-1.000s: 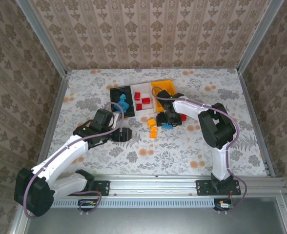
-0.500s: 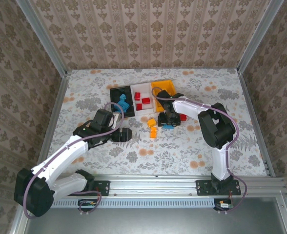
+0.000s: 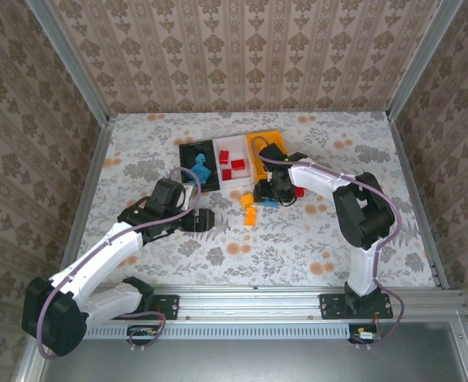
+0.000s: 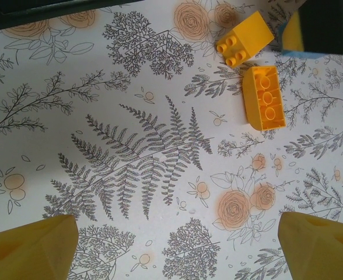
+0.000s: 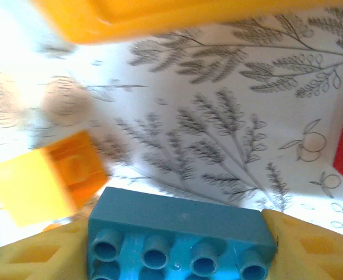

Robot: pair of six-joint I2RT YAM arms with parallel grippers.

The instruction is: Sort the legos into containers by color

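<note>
At the far middle of the worktop (image 3: pixel 178 255), 3 bins stand in a row. The black bin (image 3: pixel 183 159) is on the left w/ blue bricks (image 3: pixel 200 167) inside. The white bin (image 3: pixel 242 177) is in the centre w/ red bricks (image 3: pixel 232 165). The orange bin (image 3: pixel 270 140) is on the right, part-hidden by the right arm, so its contents can't be told.

Just in front of the orange bin, the right gripper (image 3: pixel 271 199) is clamped on a blue brick (image 5: pixel 180 221). In the right wrist view the brick's long axis runs finger to finger, one short end against each pad, studs toward the cam. A red brick (image 3: pixel 298 192) lies beside it.

2 orange bricks (image 3: pixel 249 208) lie loose on the worktop in front of the white bin. In the left wrist view the longer one (image 4: pixel 265 96) runs lengthwise up the frame.

The left gripper (image 4: pixel 177 245) hangs over bare worktop near them, fingers wide apart, nothing between.
</note>
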